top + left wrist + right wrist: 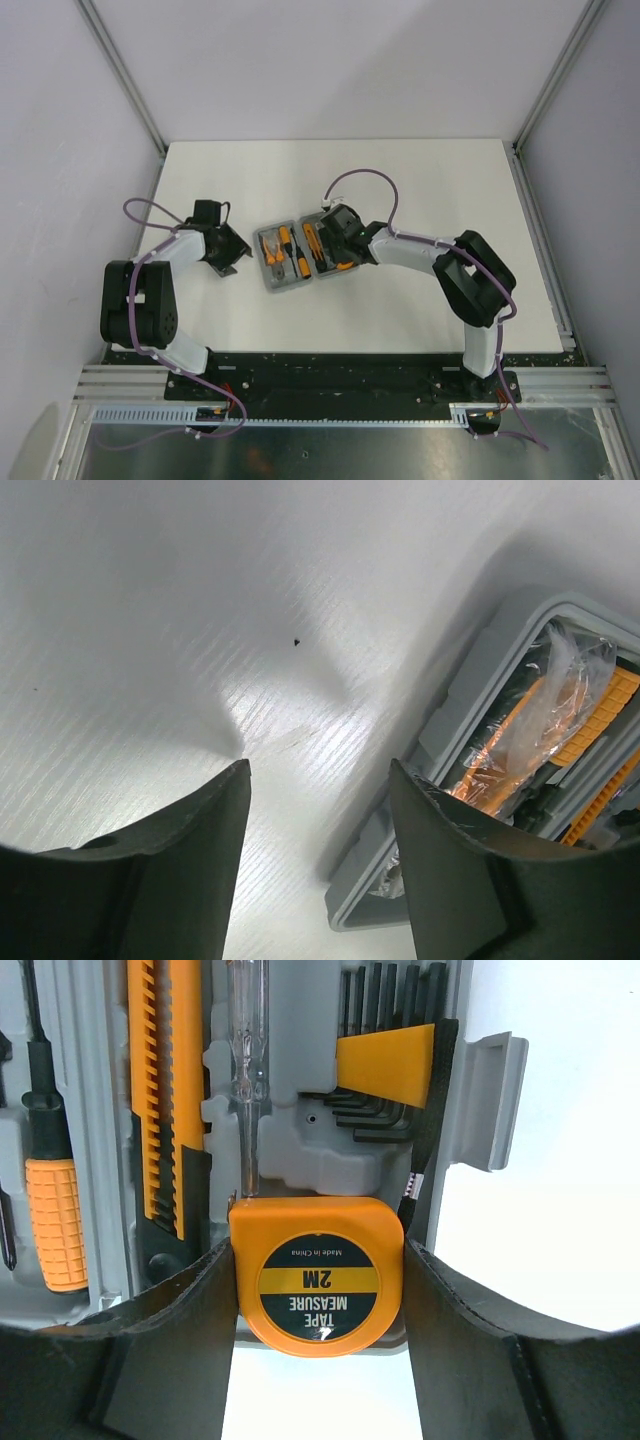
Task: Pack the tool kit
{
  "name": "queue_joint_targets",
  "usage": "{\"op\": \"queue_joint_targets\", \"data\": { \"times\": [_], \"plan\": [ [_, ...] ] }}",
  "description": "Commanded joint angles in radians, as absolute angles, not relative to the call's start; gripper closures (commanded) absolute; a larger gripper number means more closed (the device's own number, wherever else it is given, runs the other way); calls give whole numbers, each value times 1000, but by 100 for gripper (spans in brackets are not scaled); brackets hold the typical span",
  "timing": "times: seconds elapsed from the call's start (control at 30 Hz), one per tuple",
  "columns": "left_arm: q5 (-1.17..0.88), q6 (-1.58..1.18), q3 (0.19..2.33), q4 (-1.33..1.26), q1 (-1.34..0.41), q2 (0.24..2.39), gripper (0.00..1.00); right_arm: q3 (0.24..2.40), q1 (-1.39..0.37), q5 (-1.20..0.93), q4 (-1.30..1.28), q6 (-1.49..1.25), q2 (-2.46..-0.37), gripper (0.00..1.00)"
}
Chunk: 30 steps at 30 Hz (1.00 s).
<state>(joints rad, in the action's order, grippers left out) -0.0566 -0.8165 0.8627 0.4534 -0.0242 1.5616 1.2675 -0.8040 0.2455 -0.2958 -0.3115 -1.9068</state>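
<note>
white table [400,180], grey case [465,690] right of released left hand [318,780], tape measure [318,1280] in clenched right hand [319,1245]

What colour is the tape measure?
The tape measure is orange, with a round black label crossed by a yellow stripe. It shows best in the right wrist view.

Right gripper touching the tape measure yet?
Touching. Right wrist view: the right gripper has both fingers flush against the sides of the tape measure, no gap.

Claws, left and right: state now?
Left claw: open, holding nothing.
Right claw: closed on the tape measure.
</note>
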Motion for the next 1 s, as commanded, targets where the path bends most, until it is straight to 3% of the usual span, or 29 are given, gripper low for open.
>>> {"op": "queue_joint_targets", "data": {
  "times": [0.0,0.1,0.23,0.57,0.77,0.97],
  "plan": [
    [-55,-788,856,456,-14,1526,36,1306,-794,246,-367,-265,-1869,60],
    [-61,-787,857,457,-15,1528,34,1307,-797,256,-372,-261,-1871,55],
    [-65,-786,858,457,-14,1530,33,1312,-807,285,-364,-258,-1859,38],
    [-75,-781,866,457,-15,1541,31,1353,-822,317,-395,-249,-1866,22],
    [-77,-781,867,456,-15,1544,31,1372,-837,359,-417,-234,-1869,23],
    [-75,-781,868,456,-14,1550,31,1373,-838,340,-459,-242,-1850,37]
  ]
}}
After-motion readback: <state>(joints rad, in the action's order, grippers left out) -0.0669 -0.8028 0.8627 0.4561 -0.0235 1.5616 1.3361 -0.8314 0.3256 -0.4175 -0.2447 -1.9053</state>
